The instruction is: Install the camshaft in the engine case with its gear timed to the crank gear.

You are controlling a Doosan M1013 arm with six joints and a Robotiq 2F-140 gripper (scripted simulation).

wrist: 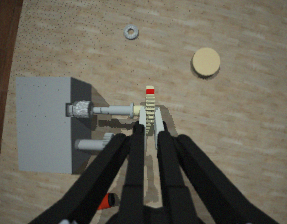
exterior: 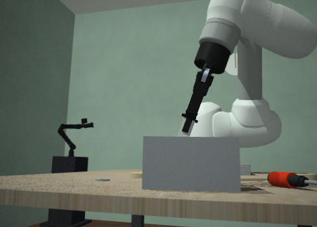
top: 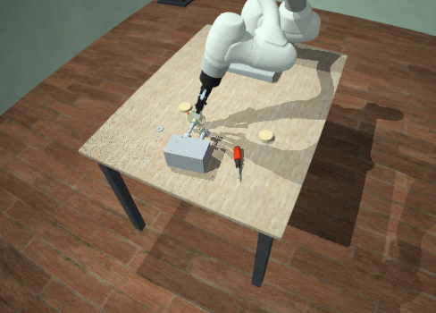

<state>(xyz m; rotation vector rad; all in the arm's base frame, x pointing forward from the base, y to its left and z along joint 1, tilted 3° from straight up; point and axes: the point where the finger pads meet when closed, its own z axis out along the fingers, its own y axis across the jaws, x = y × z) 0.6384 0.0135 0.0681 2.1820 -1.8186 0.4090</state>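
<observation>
Fingers clamping camshaft (wrist: 150, 111) — red-marked gear, no writing

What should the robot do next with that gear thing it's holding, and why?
Probably keep sliding it gently toward the grey engine case. The jaws of the gripper pinch the camshaft's big gear; its shaft points at the case's front, tip near the small toothed part, but the big gear is well short. The red mark faces up, so timing needs checking.

Engine case (top: 188, 153): plain grey. Camshaft gear (wrist: 151, 107): cream, one red mark. Screwdriver (top: 238, 156): red handle. Discs (top: 266, 136): tan. Worktop (top: 277, 182): pale speckled woodgrain.
</observation>
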